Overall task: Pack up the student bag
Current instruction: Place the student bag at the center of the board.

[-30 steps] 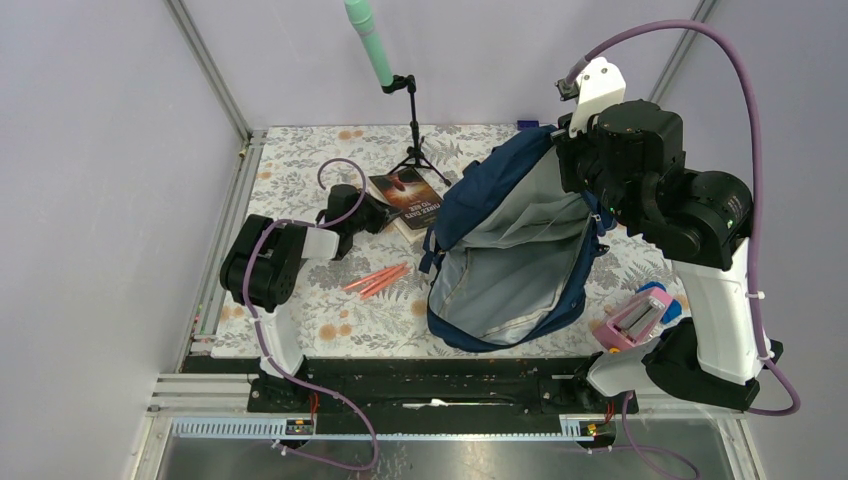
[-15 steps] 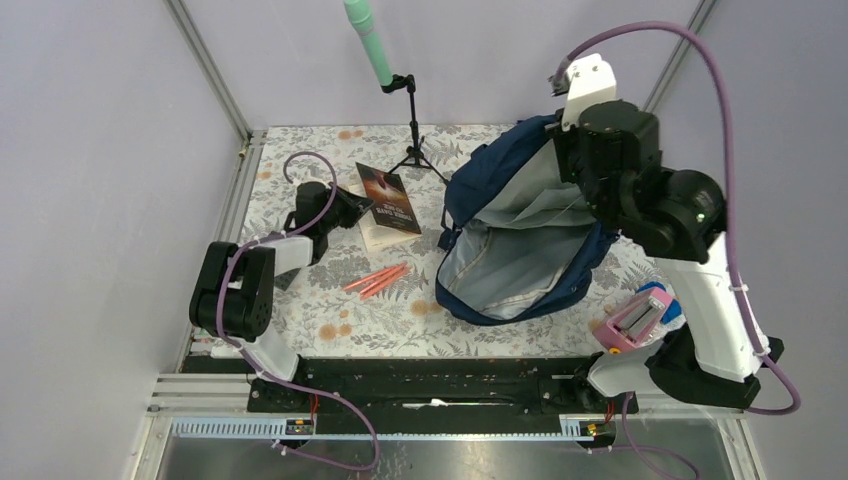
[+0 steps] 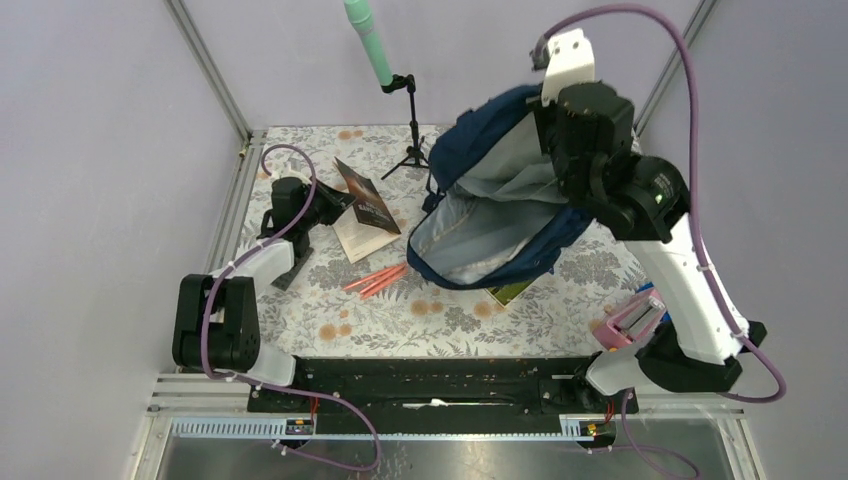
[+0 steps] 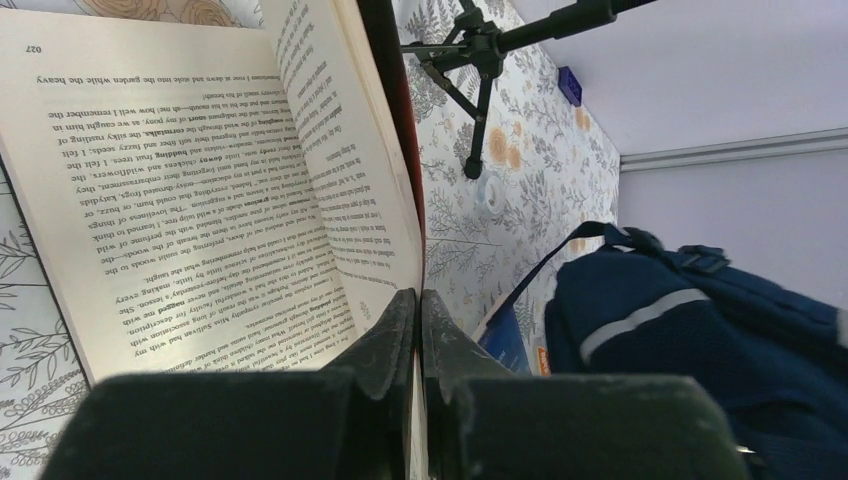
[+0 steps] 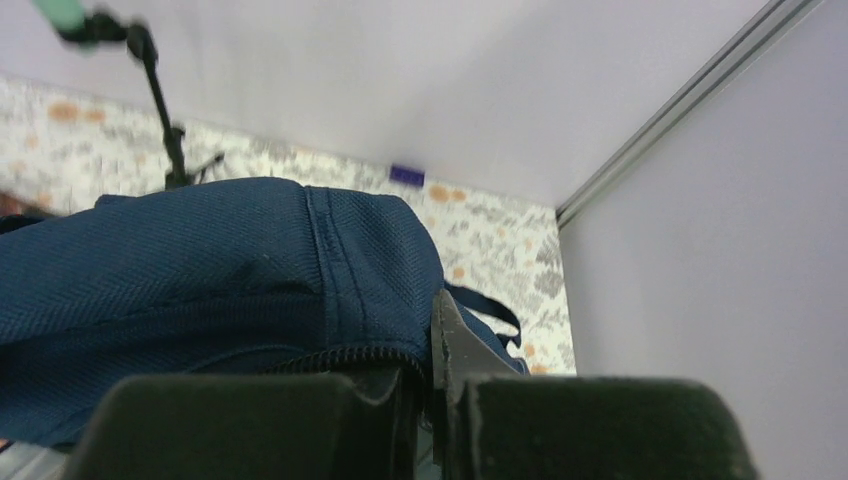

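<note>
Floral table (image 3: 450,322): student bag (image 3: 484,116) gapes (grey lining (image 3: 480,240)).

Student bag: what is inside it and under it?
Inside the open student bag, held up by the right gripper, only light grey lining shows; its deeper part is hidden. Under its near edge a flat greenish corner peeks out, the rest covered.
</note>
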Action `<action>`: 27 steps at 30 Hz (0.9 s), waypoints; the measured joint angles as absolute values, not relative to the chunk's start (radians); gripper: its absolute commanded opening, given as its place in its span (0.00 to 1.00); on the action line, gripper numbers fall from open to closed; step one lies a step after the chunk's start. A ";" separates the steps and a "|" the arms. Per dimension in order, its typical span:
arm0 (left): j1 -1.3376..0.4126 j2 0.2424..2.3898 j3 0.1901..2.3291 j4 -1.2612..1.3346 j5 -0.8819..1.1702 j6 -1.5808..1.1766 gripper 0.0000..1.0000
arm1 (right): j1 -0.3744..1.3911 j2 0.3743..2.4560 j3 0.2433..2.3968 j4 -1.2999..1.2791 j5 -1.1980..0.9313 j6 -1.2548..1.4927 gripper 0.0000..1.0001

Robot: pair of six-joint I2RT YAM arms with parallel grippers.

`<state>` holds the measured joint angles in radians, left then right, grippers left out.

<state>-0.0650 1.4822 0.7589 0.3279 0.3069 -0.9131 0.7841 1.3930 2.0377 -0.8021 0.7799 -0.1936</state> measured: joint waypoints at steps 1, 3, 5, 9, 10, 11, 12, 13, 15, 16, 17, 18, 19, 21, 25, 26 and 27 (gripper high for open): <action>-0.062 1.471 0.760 0.318 0.308 -0.909 0.00 | 0.781 1.419 2.092 -0.798 0.788 -0.210 0.00; -0.055 1.454 0.765 0.298 0.313 -0.905 0.00 | 0.758 1.488 2.222 -0.782 0.805 -0.250 0.00; -0.051 1.444 0.769 0.284 0.320 -0.898 0.00 | 0.720 1.554 2.330 -0.753 0.819 -0.281 0.00; -0.046 1.419 0.772 0.244 0.335 -0.881 0.00 | 0.620 1.669 2.471 -0.713 0.833 -0.313 0.00; -0.046 1.410 0.774 0.229 0.339 -0.875 0.00 | 0.596 1.691 2.486 -0.704 0.838 -0.318 0.00; -0.046 1.402 0.776 0.217 0.343 -0.868 0.00 | 0.579 1.707 2.489 -0.694 0.841 -0.321 0.00; -0.045 1.392 0.780 0.202 0.350 -0.860 0.00 | 0.554 1.726 2.487 -0.687 0.845 -0.324 0.00; -0.044 1.386 0.781 0.196 0.353 -0.856 0.00 | 0.543 1.735 2.483 -0.684 0.846 -0.326 0.00; -0.043 1.373 0.786 0.178 0.361 -0.843 0.00 | 0.510 1.744 2.449 -0.670 0.845 -0.324 0.00; -0.041 1.365 0.787 0.170 0.364 -0.836 0.00 | 0.491 1.747 2.429 -0.667 0.844 -0.316 0.00; -0.041 1.360 0.787 0.164 0.367 -0.832 0.00 | 0.475 1.750 2.418 -0.667 0.842 -0.309 0.00; -0.040 1.356 0.787 0.159 0.369 -0.827 0.00 | 0.456 1.752 2.407 -0.666 0.839 -0.299 0.00; -0.039 1.353 0.787 0.156 0.371 -0.821 0.00 | 0.434 1.756 2.397 -0.666 0.834 -0.288 0.00; -0.038 1.349 0.787 0.147 0.372 -0.812 0.00 | 0.395 1.768 2.394 -0.666 0.827 -0.265 0.00; -0.034 1.347 0.787 0.131 0.382 -0.804 0.00 | 0.351 1.786 2.386 -0.652 0.818 -0.227 0.00; -0.033 1.347 0.787 0.127 0.385 -0.803 0.00 | 0.347 1.786 2.366 -0.636 0.812 -0.217 0.00; -0.032 1.347 0.787 0.125 0.389 -0.802 0.00 | 0.345 1.784 2.346 -0.623 0.804 -0.210 0.00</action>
